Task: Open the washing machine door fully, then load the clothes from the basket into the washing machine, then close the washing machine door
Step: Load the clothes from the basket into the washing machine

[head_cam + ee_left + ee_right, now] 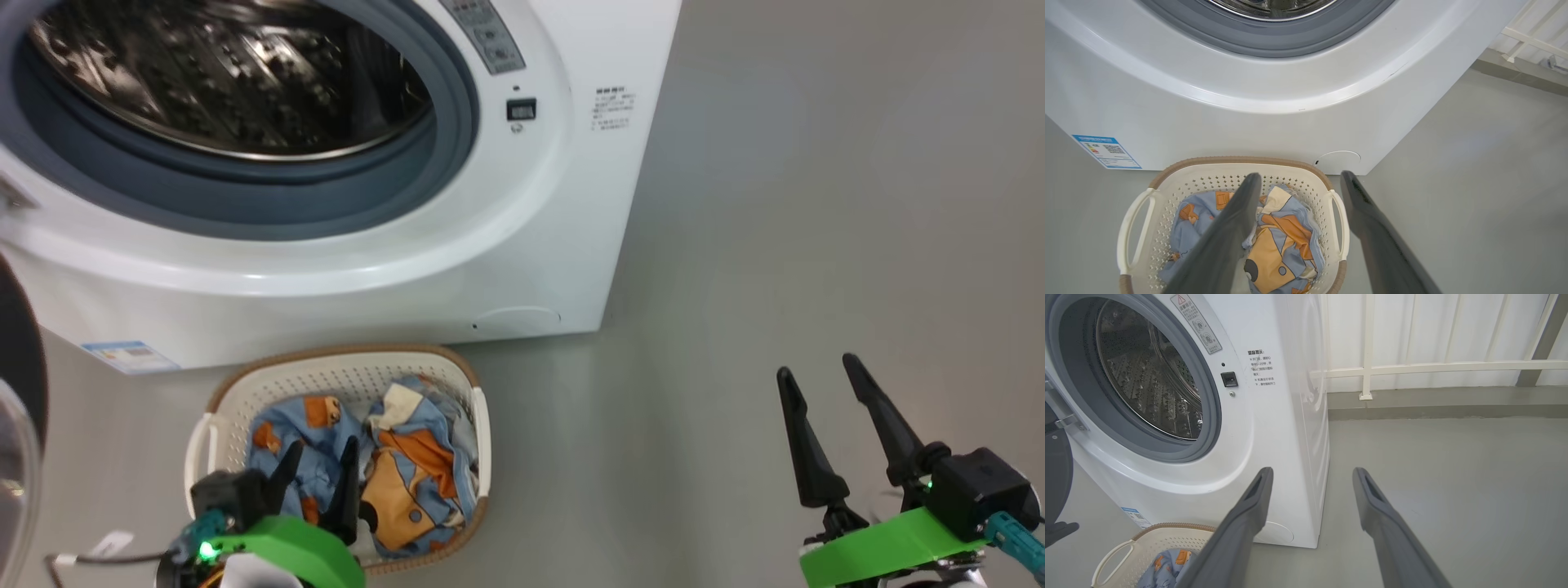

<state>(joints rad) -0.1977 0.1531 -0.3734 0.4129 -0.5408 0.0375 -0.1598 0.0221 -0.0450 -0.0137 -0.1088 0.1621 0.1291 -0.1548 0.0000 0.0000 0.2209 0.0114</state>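
One railing point(1437, 367), right wrist view; left wrist view: clothes point(1286, 237) in basket point(1208, 179).

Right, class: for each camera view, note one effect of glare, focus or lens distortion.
Head view: bright glints scatter across the steel drum. Left wrist view: the left hand's fingers loom large and soft; the clothes beyond are sharp. Right wrist view: the washing machine's side edge bows, wide-angle distortion.

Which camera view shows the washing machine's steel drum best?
The right wrist view: the drum is seen almost whole through the open front, its perforated wall clear. The head view cuts the drum off at the top and left. The left wrist view catches a thin strip of it at its top edge.
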